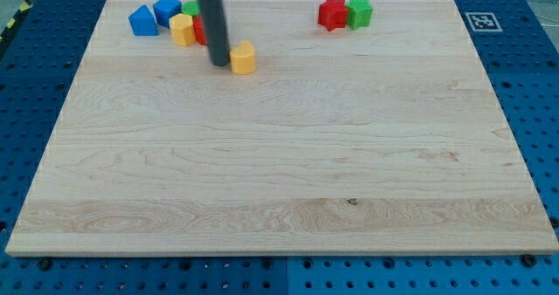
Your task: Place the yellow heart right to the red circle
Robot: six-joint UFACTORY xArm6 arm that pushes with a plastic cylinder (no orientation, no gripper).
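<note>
My tip [219,63] rests on the board at the view's top left, touching the left side of a yellow block [243,58], which looks like the heart. A red block [199,30], probably the circle, sits just up and left of the tip and is mostly hidden behind the rod. Its shape cannot be made out fully. The yellow block lies to the right of and slightly below the red one, with the rod between them.
Beside the red block are a second yellow block [182,30], a green block [190,9], a blue block [167,10] and a blue triangle-like block [143,21]. A red star [332,14] and a green block [359,12] touch at the top right of centre.
</note>
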